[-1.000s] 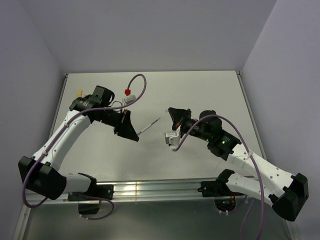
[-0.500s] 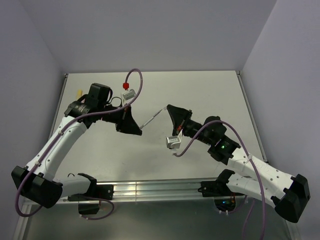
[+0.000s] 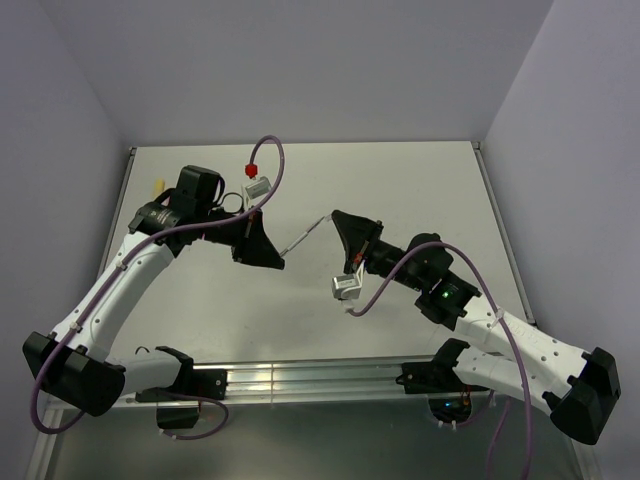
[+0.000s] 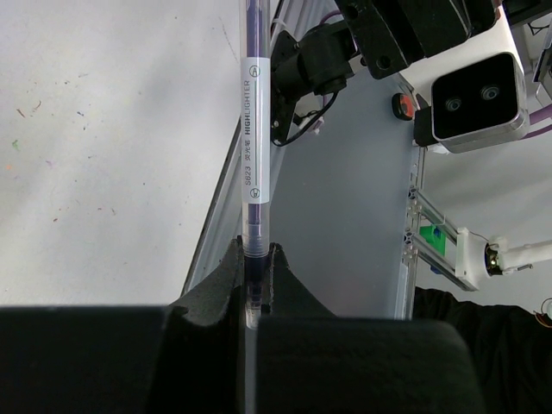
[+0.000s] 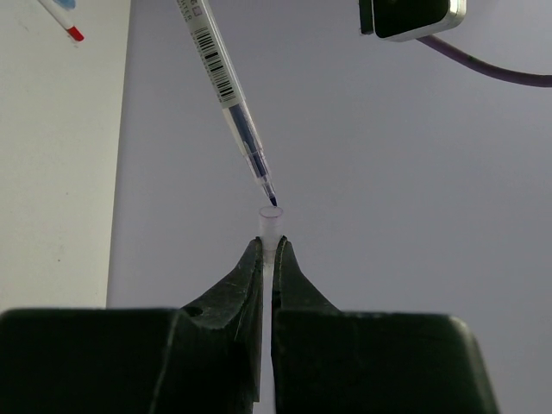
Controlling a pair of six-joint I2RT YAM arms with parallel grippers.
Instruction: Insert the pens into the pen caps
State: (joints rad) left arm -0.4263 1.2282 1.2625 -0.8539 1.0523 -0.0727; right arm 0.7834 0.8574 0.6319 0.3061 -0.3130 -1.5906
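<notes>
Over the last second we have raised and turned both grippers a little, so the thin pen [image 5: 231, 95] now points at the clear cap [image 5: 271, 220]. Its tip sits just above the mouth, tilted off the cap's axis. Our left gripper [image 4: 254, 259] pinches the pen's rear end, and our right gripper [image 5: 269, 250] pinches the cap's base. If we push at this slant, we judge the tip may catch the rim and lever the cap out of its slight hold.

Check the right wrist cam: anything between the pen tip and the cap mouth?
Nothing. In the right wrist view only a sliver of bare air separates the tip of the pen from the mouth of the clear cap.
</notes>
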